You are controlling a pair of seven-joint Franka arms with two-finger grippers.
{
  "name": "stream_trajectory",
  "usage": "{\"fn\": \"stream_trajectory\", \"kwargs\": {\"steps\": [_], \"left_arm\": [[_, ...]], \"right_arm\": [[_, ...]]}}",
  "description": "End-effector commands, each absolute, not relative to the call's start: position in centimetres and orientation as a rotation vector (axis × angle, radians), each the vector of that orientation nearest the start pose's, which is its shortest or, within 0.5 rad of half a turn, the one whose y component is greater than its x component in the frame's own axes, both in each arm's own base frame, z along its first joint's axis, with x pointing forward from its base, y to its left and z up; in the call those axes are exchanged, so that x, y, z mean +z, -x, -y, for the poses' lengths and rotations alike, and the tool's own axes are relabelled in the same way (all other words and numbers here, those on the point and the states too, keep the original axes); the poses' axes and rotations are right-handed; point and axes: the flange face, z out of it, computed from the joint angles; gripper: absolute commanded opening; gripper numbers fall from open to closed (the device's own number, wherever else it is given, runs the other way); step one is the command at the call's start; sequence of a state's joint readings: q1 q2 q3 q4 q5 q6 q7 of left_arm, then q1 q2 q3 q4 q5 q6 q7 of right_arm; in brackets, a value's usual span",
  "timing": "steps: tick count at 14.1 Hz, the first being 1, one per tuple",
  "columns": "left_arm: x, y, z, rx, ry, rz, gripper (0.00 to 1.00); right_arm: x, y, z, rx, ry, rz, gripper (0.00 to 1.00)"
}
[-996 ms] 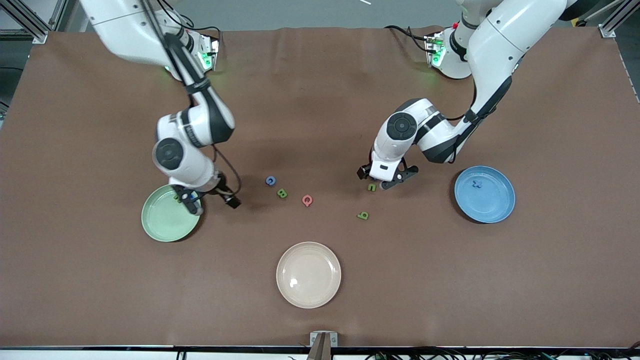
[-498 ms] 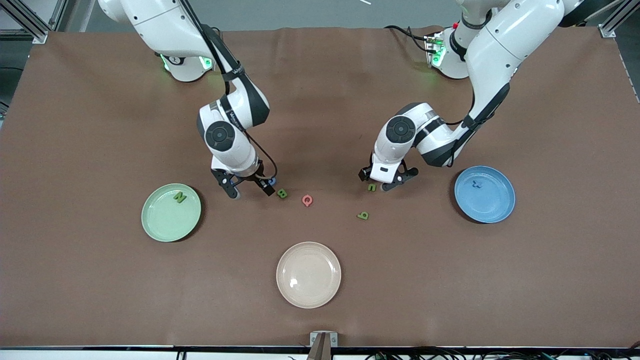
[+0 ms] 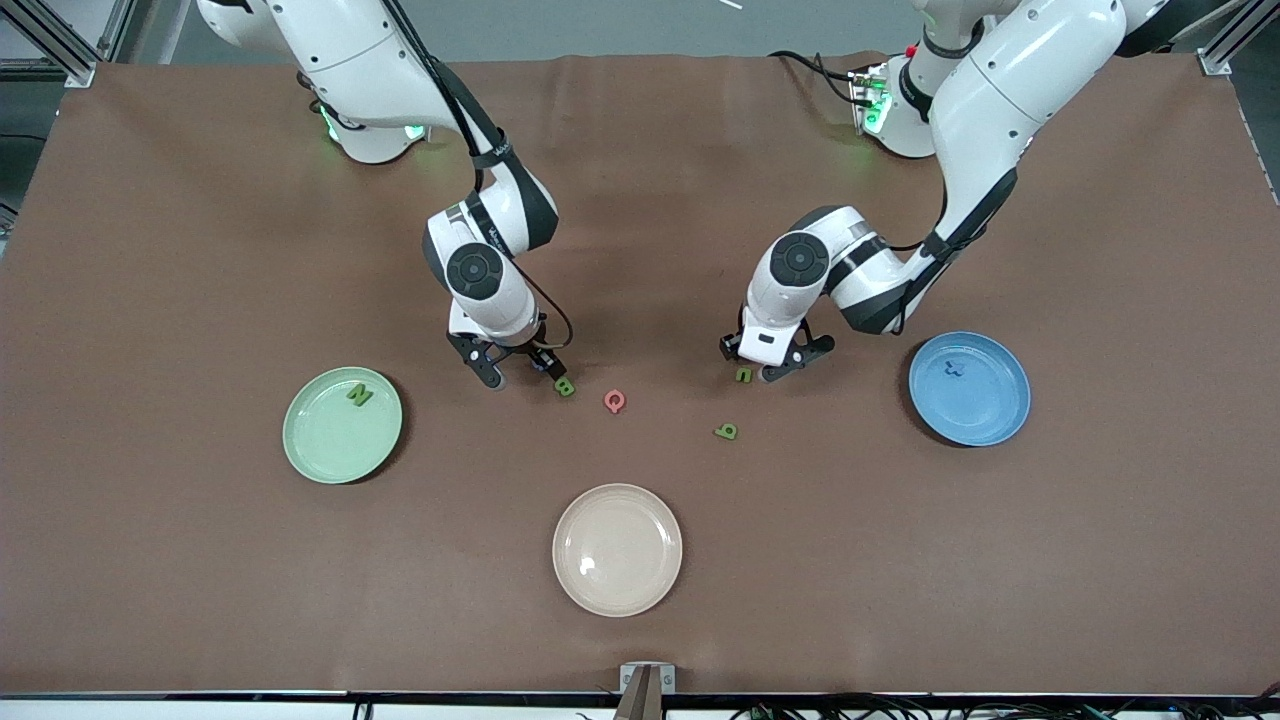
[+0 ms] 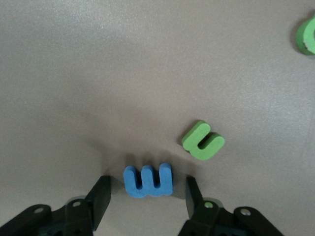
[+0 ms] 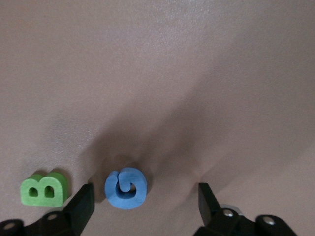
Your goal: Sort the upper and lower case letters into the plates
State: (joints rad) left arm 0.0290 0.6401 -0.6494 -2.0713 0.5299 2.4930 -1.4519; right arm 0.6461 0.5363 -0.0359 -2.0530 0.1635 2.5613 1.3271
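Two grippers are held low over the surface (image 3: 900,560). The left gripper (image 4: 147,196) is spread around m (image 4: 147,180); the right gripper (image 5: 145,201) is spread around G (image 5: 126,188).

The right gripper (image 3: 518,372) has left the mint plate (image 3: 320,450) at the frame's left, where the green N (image 3: 359,394) now lies uncovered, and has moved to the middle of the frame, low over the blue G (image 5: 126,188) beside the green B (image 3: 565,387). The left gripper (image 3: 768,362) has narrowed around the blue m (image 4: 147,180).
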Motion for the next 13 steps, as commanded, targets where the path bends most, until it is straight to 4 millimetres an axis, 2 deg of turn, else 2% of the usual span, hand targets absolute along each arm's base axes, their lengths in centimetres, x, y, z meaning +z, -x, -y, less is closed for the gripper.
{"fn": "stream_trajectory", "kwargs": {"steps": [1,3,4,6,7,8,9,10,11,13], "left_arm": [[16.8,-46.9,34.0,0.084,3.058,0.76,0.64],[16.7,-47.2,33.6,0.072,3.054,0.76,0.6],[16.7,-47.2,33.6,0.055,3.058,0.744,0.6],[16.6,-47.3,33.4,0.049,3.057,0.733,0.53],[16.4,-47.5,33.0,0.047,3.05,0.741,0.45],[16.4,-47.5,33.0,0.046,3.05,0.739,0.38],[16.4,-47.5,33.0,0.046,3.05,0.739,0.33],[16.5,-47.6,33.1,0.04,3.053,0.739,0.27],[16.6,-47.6,33.1,0.038,3.053,0.739,0.21],[16.8,-47.7,33.1,0.034,3.053,0.743,0.14]], "right_arm": [[17.0,-48.5,-33.0,0.077,2.855,-1.285,0.86],[17.2,-48.9,-32.8,0.061,2.857,-1.283,0.74],[17.2,-48.9,-32.8,0.063,2.858,-1.283,0.65],[17.3,-48.9,-32.9,0.065,2.856,-1.285,0.39],[17.3,-48.8,-33.0,0.065,2.857,-1.282,0.22],[17.3,-48.8,-33.0,0.065,2.856,-1.285,0.09],[17.3,-48.8,-33.0,0.065,2.848,-1.302,0.03],[17.3,-48.9,-33.0,0.064,2.844,-1.308,0.01],[17.5,-49.1,-33.0,0.062,2.841,-1.309,0.0],[18.7,-50.5,-31.4,0.054,2.837,-1.299,0.0]]}}
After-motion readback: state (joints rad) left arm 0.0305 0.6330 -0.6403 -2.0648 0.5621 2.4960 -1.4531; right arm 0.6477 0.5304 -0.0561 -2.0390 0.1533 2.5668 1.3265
